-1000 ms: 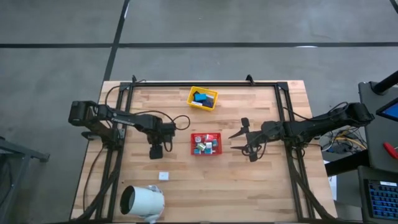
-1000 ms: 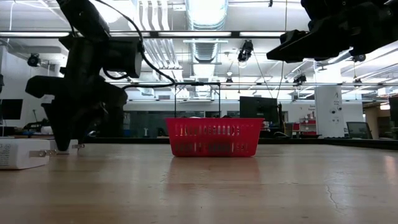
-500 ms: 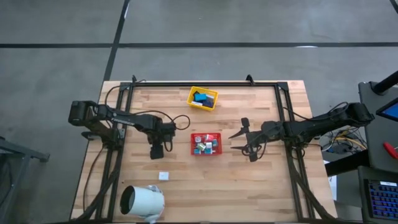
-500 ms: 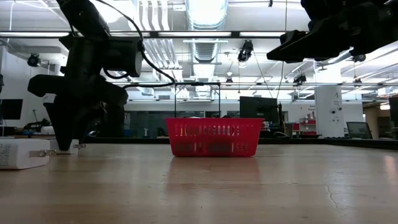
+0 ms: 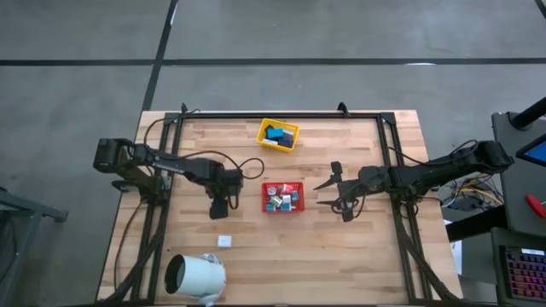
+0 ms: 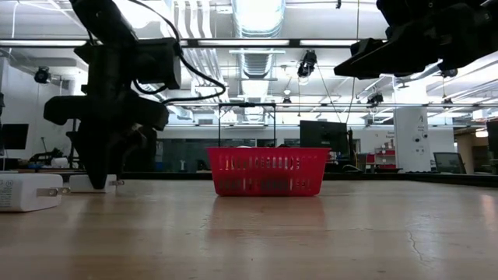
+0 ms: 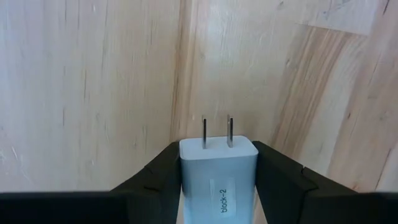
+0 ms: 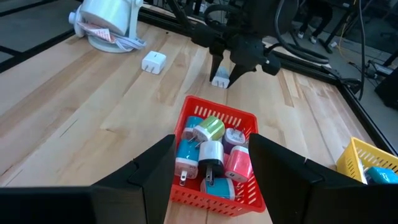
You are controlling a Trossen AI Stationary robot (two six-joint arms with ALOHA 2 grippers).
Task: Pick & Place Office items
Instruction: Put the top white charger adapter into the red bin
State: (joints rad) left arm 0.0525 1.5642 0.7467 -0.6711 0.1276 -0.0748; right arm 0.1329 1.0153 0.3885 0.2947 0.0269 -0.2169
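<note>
Left gripper (image 7: 217,180): clamped on white plug (image 7: 219,167), just left of red tray (image 5: 282,197) | loose white plug (image 5: 224,241): on table, near cylinder (image 5: 195,276) | red tray: holds plugs | right gripper (image 5: 334,188): jaws apart, empty, right of tray

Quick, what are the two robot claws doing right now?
Left gripper: shut on a white charger block, held beside the red tray.
Right gripper: open, holding nothing, right of the red tray.
</note>
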